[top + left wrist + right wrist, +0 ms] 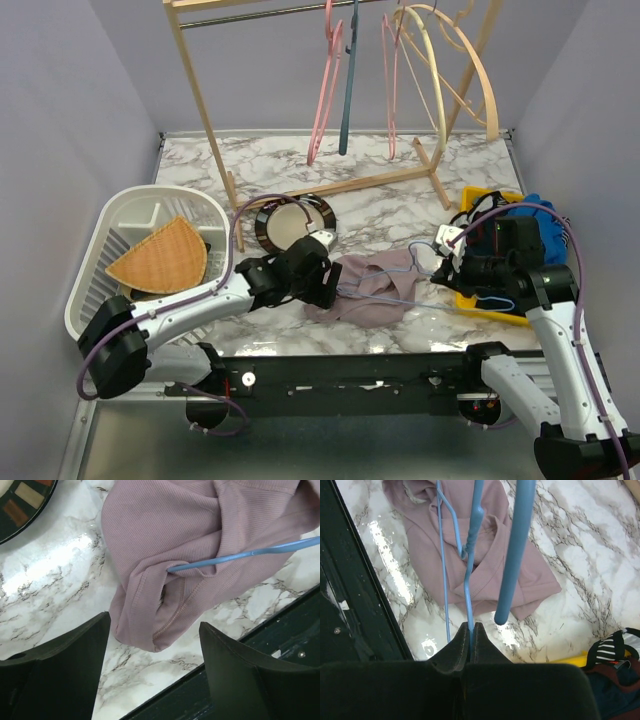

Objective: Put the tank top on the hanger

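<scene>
Mauve fabric lies bunched on the marble worktop [380, 170] near its front edge, between the two arms: the tank top [375, 295], rumpled and folded over on itself. Across it runs the hanger [466, 585], a thin light-blue wire whose body is held at a slant above the cloth. From the left wrist view, one end of the wire pokes into a fold by a hemmed edge. The right fingers [471, 632] are clenched tight on that wire, pinching it just off the garment's right side, above bare marble. A thicker blue bar crosses the right wrist view close to the lens; I can't tell what part it is. The left fingers [328, 290] stand spread wide and grasp nothing, hovering at the tank top's near-left corner with the hem lying between them, not touching it as far as I can see. Just behind the left arm sits a round dark-rimmed plate [295, 222]. Off to the left is a white basket [95, 270] holding a woven fan-shaped piece [160, 262]. On the right, a yellow bin [490, 193] carries dark and bright blue clothes [535, 225]. At the back stands a wooden rack [205, 110] with pink hangers [322, 95] and a teal hanger [347, 90] hanging from it, well apart from the tank top.
</scene>
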You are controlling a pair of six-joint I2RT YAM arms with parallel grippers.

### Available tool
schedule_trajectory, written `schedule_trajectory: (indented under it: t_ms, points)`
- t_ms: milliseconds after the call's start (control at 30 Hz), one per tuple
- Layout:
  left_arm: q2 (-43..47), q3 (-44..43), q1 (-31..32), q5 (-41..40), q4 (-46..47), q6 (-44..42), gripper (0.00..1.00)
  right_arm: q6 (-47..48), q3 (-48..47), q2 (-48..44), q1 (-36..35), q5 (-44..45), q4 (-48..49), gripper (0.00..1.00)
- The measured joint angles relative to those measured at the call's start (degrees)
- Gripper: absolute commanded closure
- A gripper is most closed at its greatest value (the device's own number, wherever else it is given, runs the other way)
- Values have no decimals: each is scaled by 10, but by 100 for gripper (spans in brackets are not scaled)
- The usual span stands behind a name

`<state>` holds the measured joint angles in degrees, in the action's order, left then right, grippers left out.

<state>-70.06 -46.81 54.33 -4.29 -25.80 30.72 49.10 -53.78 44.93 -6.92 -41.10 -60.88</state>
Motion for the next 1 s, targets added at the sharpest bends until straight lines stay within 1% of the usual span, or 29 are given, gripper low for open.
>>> schedule_trajectory:
  t_ms: [67, 100, 133, 267, 333, 467, 567, 600, 700, 767, 800, 1000]
  points:
    - [-21, -11, 9, -14, -6, 3, 28, 0, 1, 1, 0, 0, 0, 99]
    - [-33, -19, 15, -22, -10, 5, 29, 0, 1, 2, 0, -1, 0, 99]
    - [-40, -24, 19, -28, -11, 5, 32, 0, 1, 2, 0, -1, 0, 99]
    - [-61, -35, 30, -45, -18, 7, 34, 1, 1, 2, 0, -6, -1, 99]
    - [-69, -37, 32, -52, -19, 7, 44, 3, 1, 2, 0, -8, -2, 99]
    - [-92, -37, 35, -66, -29, 8, 52, 5, -3, 2, 0, -16, -9, 99]
    - [-105, -37, 35, -74, -32, 9, 67, 5, -7, 0, 0, -21, -16, 99]
    - [-108, -37, 35, -76, -33, 7, 77, 5, -9, 0, 0, -22, -19, 99]
    - [-117, -37, 35, -82, -34, 6, 91, 5, -13, 0, 0, -26, -23, 99]
    - [-121, -37, 36, -84, -36, 6, 97, 7, -14, -1, 0, -31, -26, 99]
    - [-121, -37, 36, -86, -37, 7, 100, 8, -14, -1, 0, -33, -27, 99]
    - [-108, -38, 36, -88, -40, 7, 100, 16, -13, -1, 0, -45, -36, 99]
